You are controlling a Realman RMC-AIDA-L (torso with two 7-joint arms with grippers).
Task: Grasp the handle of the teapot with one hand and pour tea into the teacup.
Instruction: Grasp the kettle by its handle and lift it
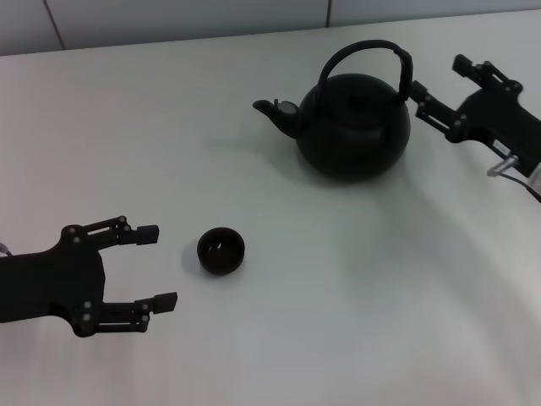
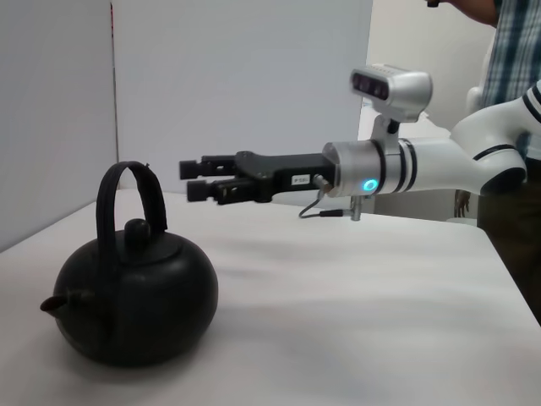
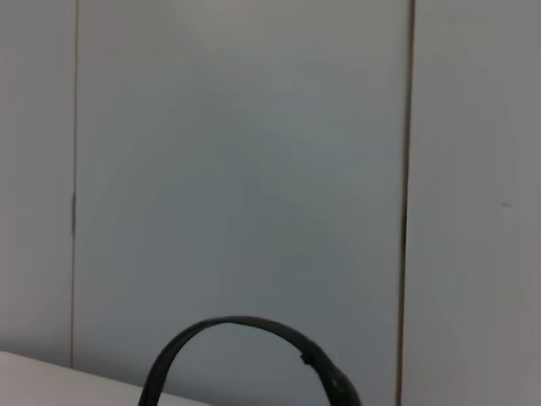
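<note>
The matte-black teapot [image 1: 355, 127] stands upright at the back right of the white table, spout pointing to the left. Its arched handle [image 1: 363, 49] stands up over the lid. My right gripper [image 1: 439, 76] is open just right of the handle, at about the height of its top, apart from it. The left wrist view shows the teapot [image 2: 135, 296], its handle [image 2: 106, 203] and the right gripper [image 2: 188, 180] with a gap between them. The right wrist view shows only the handle's top [image 3: 237, 323]. The small black teacup [image 1: 221, 251] sits front left. My left gripper [image 1: 157, 266] is open, just left of the cup.
The white table [image 1: 355, 321] runs back to a pale panelled wall [image 1: 169, 17]. A person in a plaid shirt [image 2: 511, 42] stands behind the right arm in the left wrist view.
</note>
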